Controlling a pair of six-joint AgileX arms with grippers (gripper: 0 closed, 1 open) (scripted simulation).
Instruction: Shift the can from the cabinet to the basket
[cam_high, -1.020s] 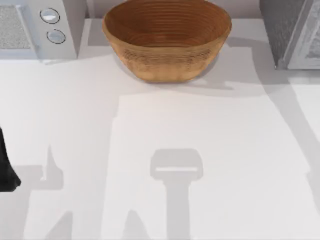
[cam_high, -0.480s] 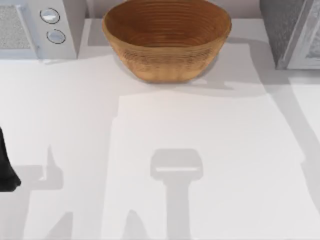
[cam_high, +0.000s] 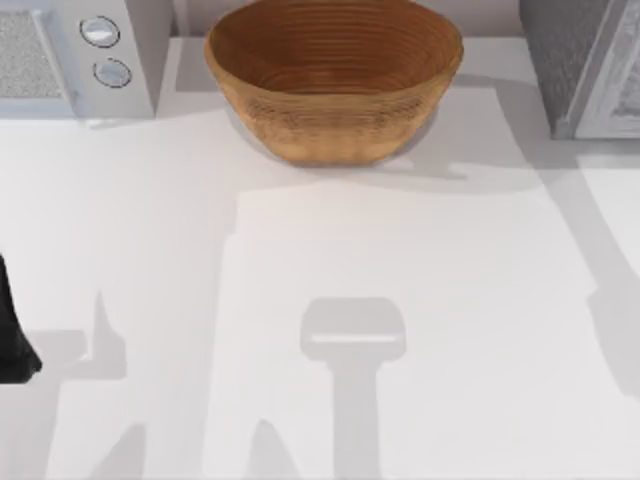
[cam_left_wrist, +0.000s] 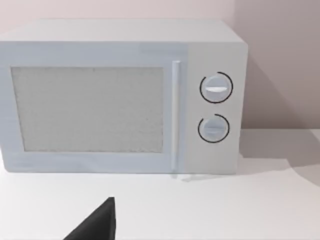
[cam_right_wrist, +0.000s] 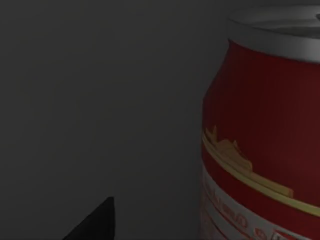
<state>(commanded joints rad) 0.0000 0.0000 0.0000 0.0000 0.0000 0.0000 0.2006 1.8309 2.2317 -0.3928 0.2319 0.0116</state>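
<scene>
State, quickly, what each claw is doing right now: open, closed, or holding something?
Left claw: parked at the table's left edge; cannot be told.
Right claw: close beside the red can in a dark space; cannot be told.

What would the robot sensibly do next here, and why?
Probably ease the right claw a little closer to the can and line up on it before gripping. The right wrist view shows the red can upright, close by in a dim space, off to one side and not between the fingers. The basket holds nothing yet.
</scene>
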